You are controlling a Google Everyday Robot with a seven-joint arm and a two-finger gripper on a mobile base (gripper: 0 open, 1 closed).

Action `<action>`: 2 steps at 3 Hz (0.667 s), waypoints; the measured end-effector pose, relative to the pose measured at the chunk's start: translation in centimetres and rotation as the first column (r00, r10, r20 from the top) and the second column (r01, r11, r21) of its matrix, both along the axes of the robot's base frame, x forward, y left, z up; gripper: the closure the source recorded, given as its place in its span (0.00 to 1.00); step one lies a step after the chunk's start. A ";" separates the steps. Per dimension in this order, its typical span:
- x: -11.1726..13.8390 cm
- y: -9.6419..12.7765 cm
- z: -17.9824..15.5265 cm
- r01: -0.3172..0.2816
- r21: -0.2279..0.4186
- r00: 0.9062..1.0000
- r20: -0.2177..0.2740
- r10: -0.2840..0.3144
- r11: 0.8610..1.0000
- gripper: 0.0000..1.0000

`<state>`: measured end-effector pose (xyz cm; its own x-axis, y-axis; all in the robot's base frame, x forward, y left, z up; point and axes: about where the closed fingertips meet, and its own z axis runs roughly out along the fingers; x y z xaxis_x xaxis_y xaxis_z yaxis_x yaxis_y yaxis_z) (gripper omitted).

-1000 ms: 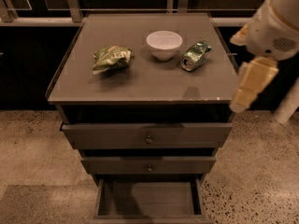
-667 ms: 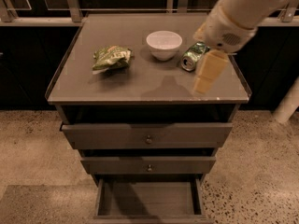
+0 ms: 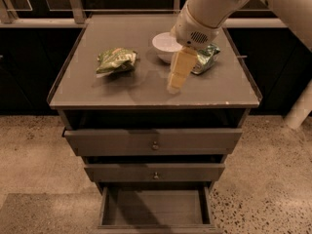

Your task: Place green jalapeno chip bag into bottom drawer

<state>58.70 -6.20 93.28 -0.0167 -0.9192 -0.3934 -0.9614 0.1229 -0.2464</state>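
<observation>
The green jalapeno chip bag lies crumpled on the left part of the cabinet top. The gripper hangs from the white arm over the middle of the top, to the right of the bag and apart from it. The bottom drawer is pulled out at the foot of the cabinet, and its inside looks bare.
A white bowl stands at the back centre of the top, partly behind the arm. A shiny green can lies to its right. Two upper drawers with small knobs stick out slightly. Speckled floor surrounds the cabinet.
The arm has swung left from beyond the cabinet's right edge to over the middle of the top, closer to the chip bag. The objects have not moved.
</observation>
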 end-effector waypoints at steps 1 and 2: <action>2.4 1.8 -1.4 -0.040 0.040 0.999 -0.004 0.040 0.998 0.00; 5.2 5.9 -3.3 -0.110 0.089 0.994 -0.012 0.111 0.990 0.00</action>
